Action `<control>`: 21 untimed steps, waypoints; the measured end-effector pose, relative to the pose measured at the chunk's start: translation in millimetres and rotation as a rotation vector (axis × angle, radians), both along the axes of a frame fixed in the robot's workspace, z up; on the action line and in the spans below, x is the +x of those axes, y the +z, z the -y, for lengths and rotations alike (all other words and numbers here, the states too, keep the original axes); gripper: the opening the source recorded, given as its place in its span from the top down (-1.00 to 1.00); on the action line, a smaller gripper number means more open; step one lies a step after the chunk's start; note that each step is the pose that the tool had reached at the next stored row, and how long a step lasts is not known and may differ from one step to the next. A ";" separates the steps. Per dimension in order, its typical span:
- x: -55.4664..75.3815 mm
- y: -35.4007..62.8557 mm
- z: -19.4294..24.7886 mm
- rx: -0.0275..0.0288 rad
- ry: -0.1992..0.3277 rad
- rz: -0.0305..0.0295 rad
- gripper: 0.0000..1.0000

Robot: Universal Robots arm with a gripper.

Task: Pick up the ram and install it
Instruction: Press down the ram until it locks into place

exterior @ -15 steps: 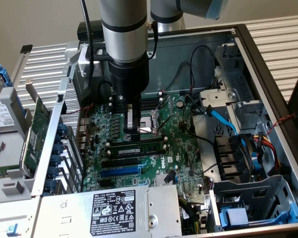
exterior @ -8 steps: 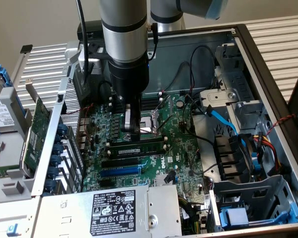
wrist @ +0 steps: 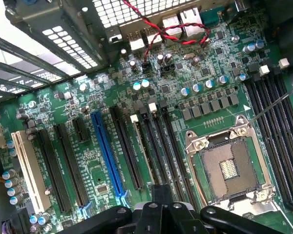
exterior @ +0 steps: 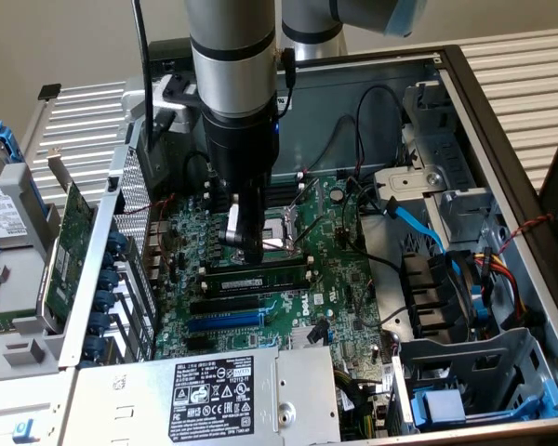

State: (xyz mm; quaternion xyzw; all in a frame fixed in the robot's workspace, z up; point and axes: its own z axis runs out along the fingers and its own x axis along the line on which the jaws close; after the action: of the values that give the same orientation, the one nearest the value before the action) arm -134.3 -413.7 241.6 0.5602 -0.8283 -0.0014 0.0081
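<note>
Nearest you in the exterior view, at the lower middle of the frame, sits the power supply box (exterior: 214, 395) with its black label; just past it run the blue expansion slot (exterior: 225, 320) and the black ones beside it, all lying left to right across the motherboard (exterior: 353, 279).

One step further in you find the ram (exterior: 281, 276) (wrist: 140, 146); it stands on edge in a memory slot at the frame's centre, its long axis left to right across the frame, parallel to the blue slot. Whether its end clips have latched, you cannot tell.

The end effector (exterior: 251, 247) (wrist: 161, 195) hangs straight over the middle of the stick, its fingers drawn together with nothing between them; the ram lies directly beneath the tips, and I judge them touching or just above its top edge, though contact itself is not clear.

Just behind it is the open CPU socket (exterior: 286, 238) (wrist: 229, 165), close to the fingers; keep off its metal frame. Room is free straight up. Beyond lie the far memory slots (exterior: 284, 190), loose black cables and the case's back wall (exterior: 372, 79) at the upper frame.
</note>
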 end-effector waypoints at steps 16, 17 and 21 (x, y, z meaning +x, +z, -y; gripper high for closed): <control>0.0 0.0 0.0 0.0001 -0.261 0.0000 0.79; 0.0 0.0 0.0 0.0000 -0.275 0.0000 0.79; 0.0 0.0 0.0 0.0000 -0.327 0.0000 0.79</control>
State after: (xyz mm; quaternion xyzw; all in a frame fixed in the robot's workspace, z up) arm -134.3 -413.7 241.6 0.4178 -0.9085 -0.0027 0.0078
